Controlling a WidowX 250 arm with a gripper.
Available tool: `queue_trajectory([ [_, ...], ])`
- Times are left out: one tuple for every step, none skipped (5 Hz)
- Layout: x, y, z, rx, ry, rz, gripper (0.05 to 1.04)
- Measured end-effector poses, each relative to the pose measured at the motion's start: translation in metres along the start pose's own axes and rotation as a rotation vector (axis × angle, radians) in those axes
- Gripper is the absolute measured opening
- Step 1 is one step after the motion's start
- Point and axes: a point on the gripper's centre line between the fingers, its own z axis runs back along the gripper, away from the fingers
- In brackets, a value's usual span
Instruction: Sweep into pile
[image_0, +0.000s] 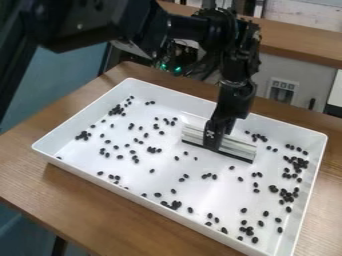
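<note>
Small black oval beans (190, 210) scattered over a shallow white rectangular tray (207, 196), many towards 3 o'clock. At 1 o'clock from its centre, a silver, black-edged straight squeegee (238, 149), clamped in the black two-finger gripper (214, 140). Beneath, brown wood-grain table (40, 175); beyond, at 1 o'clock, wooden counter (300, 48).

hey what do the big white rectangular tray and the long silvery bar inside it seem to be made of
The big white rectangular tray looks like smooth molded plastic with a soft sheen, given its rounded corners; coated metal is possible. The long silvery bar looks like satin metal, going by its pale streaky shine, though it could be plastic.
</note>
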Motion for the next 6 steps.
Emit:
queue_trajectory([
  [-0.007, 0.001, -0.005, -0.013, 0.004, 0.034, 0.674],
  [-0.009, 0.0, -0.005, -0.02, 0.001, 0.051, 0.396],
  [-0.012, 0.002, -0.006, -0.034, 0.023, 0.09, 0.374],
  [-0.008, -0.001, -0.007, -0.035, 0.054, 0.129, 0.374],
  [-0.017, -0.019, 0.013, -0.044, 0.041, 0.332, 0.373],
  [-0.056, -0.03, 0.043, 0.013, 0.099, 0.589, 0.373],
])
